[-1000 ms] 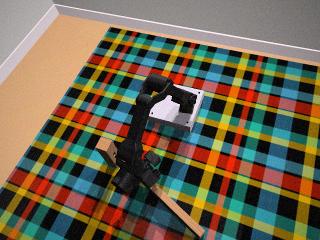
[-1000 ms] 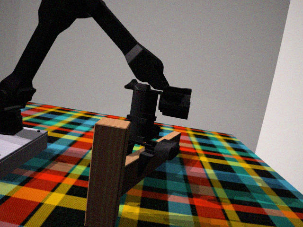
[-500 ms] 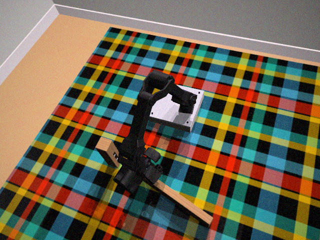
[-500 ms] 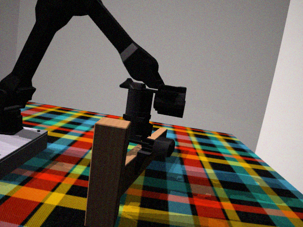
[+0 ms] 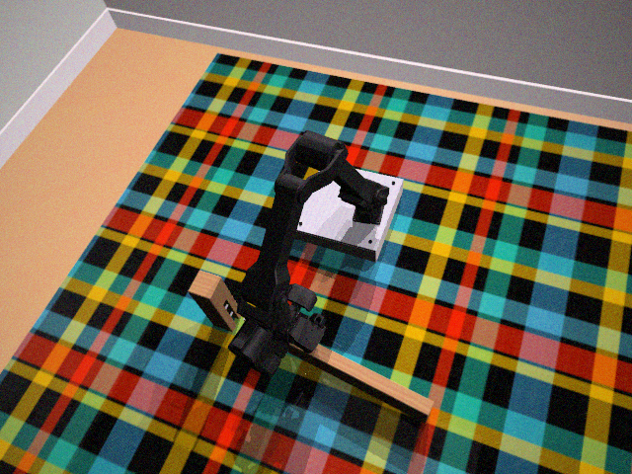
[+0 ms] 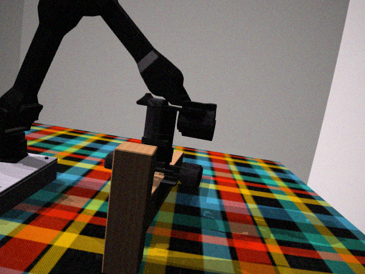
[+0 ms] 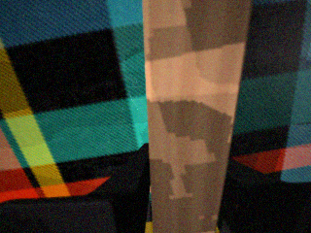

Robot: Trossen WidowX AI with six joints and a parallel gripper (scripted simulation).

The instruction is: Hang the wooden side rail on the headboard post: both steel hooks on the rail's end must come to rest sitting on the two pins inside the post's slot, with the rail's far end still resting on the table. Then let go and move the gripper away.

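The wooden side rail (image 5: 380,381) (image 6: 177,157) (image 7: 194,73) runs from beneath the gripper toward the lower right in the top view. My gripper (image 5: 286,345) (image 6: 161,173) (image 7: 170,148) points down and is shut on the rail, with a dark finger on each side of it in the wrist view. The headboard post (image 5: 207,285) (image 6: 128,206) stands upright just beyond the rail's near end. Its dark slot (image 5: 229,308) faces the gripper and shows small light bits inside. The steel hooks are hidden. I cannot tell whether the rail's far end touches the table.
The arm's white base plate (image 5: 326,208) (image 6: 26,165) lies behind the post and rail in the top view. The gripper's body is close beside the post. A plaid cloth (image 5: 510,331) (image 6: 73,256) covers the surface beneath everything.
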